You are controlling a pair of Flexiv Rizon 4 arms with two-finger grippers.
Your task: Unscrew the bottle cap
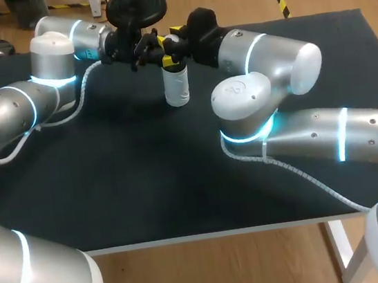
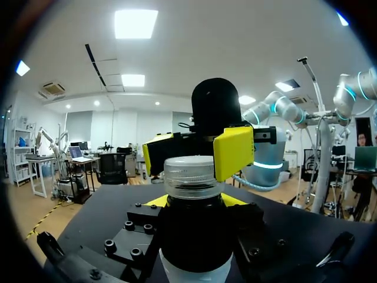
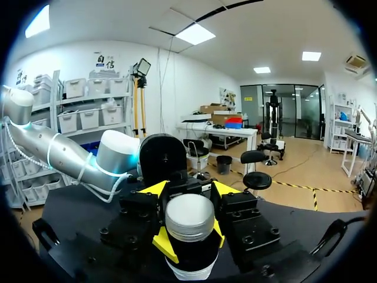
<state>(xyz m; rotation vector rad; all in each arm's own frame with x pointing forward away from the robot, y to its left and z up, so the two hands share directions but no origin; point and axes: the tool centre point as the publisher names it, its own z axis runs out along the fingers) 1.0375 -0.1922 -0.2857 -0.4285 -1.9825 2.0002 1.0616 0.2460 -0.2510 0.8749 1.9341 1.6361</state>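
Bottle (image 1: 176,87): pale body, dark upper part, standing upright, gripped at the dark part between the fingers of the left claw (image 2: 194,201). Cap (image 2: 190,175): clear, ribbed, seated level on the neck, just above that claw.

The bottle (image 1: 176,87) is stood upright on the table (image 1: 146,189), toward 12 o'clock from its middle. Its neck is clamped from 9 o'clock by the left gripper (image 2: 194,203), and the cap (image 3: 189,217) on top from 3 o'clock by the right gripper (image 3: 191,236)
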